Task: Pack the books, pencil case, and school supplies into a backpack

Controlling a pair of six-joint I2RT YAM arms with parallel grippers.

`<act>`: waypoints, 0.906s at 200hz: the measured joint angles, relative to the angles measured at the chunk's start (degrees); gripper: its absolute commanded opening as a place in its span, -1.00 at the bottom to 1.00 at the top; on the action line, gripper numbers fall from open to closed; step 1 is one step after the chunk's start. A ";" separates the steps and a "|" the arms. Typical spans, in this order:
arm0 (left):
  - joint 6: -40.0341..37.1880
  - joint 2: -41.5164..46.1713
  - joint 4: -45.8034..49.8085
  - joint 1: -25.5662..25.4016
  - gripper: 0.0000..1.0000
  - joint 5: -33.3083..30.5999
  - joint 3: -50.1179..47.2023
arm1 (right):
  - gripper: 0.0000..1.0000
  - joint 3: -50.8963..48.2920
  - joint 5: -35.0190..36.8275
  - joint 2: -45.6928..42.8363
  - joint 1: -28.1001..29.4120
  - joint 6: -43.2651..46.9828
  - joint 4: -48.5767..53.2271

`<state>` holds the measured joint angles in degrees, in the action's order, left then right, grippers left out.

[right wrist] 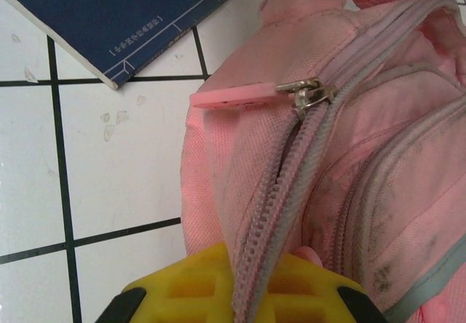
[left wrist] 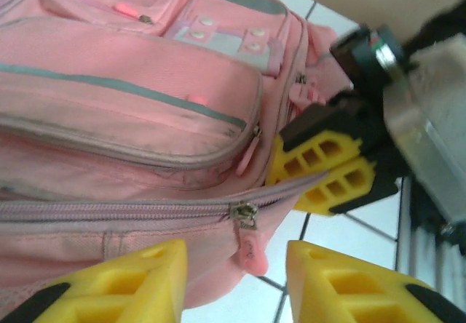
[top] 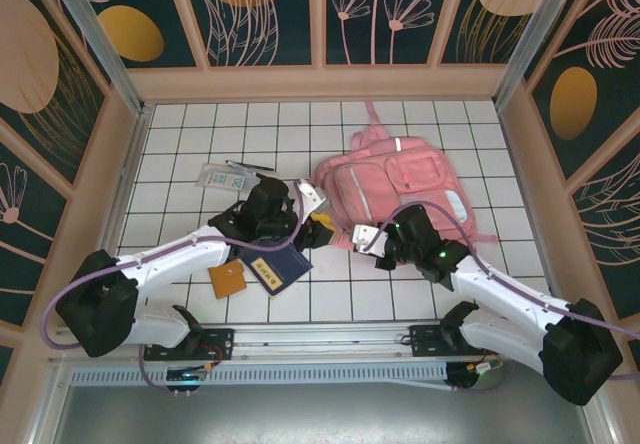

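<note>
1. On the white tiled table (top: 180, 129), the blue book (top: 280, 269), orange notebook (top: 227, 279), pencil case (top: 220, 177) and pens (top: 250, 165) are lying left of the pink backpack (top: 400, 179), none packed.
2. The right end effector (left wrist: 328, 170) is pinching the backpack's zip seam. The left end effector (left wrist: 233, 265) is gaping around the zip pull (left wrist: 251, 254), holding nothing.
3. Opening the backpack is apparently only starting.

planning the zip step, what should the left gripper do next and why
Probably close the left gripper on the pink zipper pull: it hangs between the open jaws, the main zipper of the backpack looks shut, and the right gripper pinches the seam beside it.
</note>
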<state>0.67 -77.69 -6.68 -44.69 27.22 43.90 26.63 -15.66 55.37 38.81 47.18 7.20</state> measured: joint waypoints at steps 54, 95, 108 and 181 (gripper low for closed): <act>-11.02 -0.22 -9.75 -2.03 -0.05 0.66 -6.38 | -1.00 -0.15 -1.38 -0.55 -0.87 -1.11 -0.11; -15.47 -0.44 -16.52 -6.16 -0.16 -4.70 -8.24 | -1.00 -0.31 -1.44 -0.55 -1.01 -1.42 -0.55; -16.15 -0.59 -18.78 -6.84 -0.21 -7.30 -9.05 | -1.00 -0.33 -1.46 -0.55 -1.01 -1.68 -0.70; -16.09 -3.17 -27.91 -12.50 -0.27 -20.72 -13.18 | -1.00 -1.31 -1.66 -0.63 -1.22 -3.26 -2.32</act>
<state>-15.42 -80.86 -34.59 -57.19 6.50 30.72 25.32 -17.32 54.74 37.58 43.92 4.89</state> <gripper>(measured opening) 0.377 0.066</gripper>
